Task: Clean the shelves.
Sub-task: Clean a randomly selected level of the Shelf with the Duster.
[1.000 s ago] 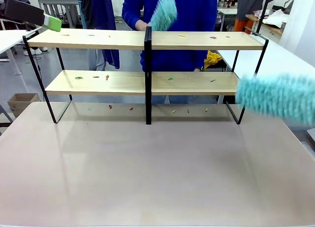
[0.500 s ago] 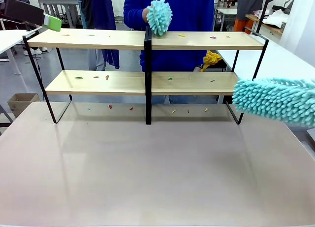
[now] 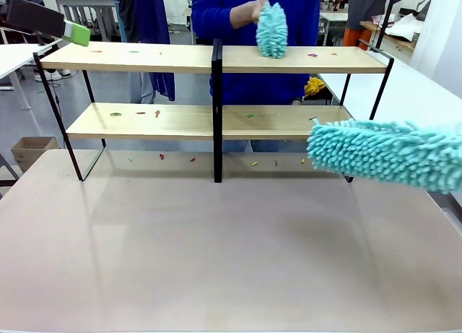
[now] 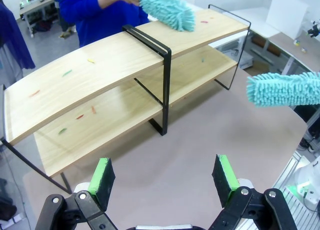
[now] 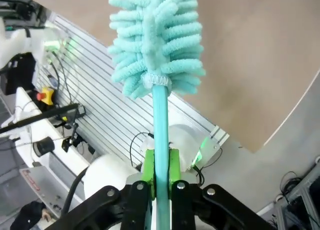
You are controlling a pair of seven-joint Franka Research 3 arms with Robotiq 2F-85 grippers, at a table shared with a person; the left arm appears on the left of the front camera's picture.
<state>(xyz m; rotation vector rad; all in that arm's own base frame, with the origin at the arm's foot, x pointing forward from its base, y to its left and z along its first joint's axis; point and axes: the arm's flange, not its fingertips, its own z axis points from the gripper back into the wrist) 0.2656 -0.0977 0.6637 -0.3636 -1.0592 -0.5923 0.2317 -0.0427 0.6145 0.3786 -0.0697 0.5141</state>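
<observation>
Shelves (image 3: 144,57) are standing across the far side of the matte beige tabletop (image 3: 216,261), two long pale-wood boards in a thin black metal frame. Tiny coloured scraps (image 3: 157,113) are still lying along both boards and beneath them. At the left, the left gripper (image 4: 165,176) is staying beside the top board's left end, its green-padded fingers spread wide and holding nothing. Past the central black post (image 3: 216,109), the person's hand (image 3: 253,11) is sweeping a small shaggy teal duster (image 3: 272,31), which has travelled from the post out over the right half of the top board. At the right, the robot's long teal chenille duster (image 3: 382,154) is coming in leftward, its noodly head now crossing the frame's right end at the lower board's height. It is probably not yet touching the wood, though the front view is not settling that. The right gripper (image 5: 161,172) is clenching its fingers on the smooth teal handle (image 5: 160,120). The robot's share of the cleaning is looking barely begun.
</observation>
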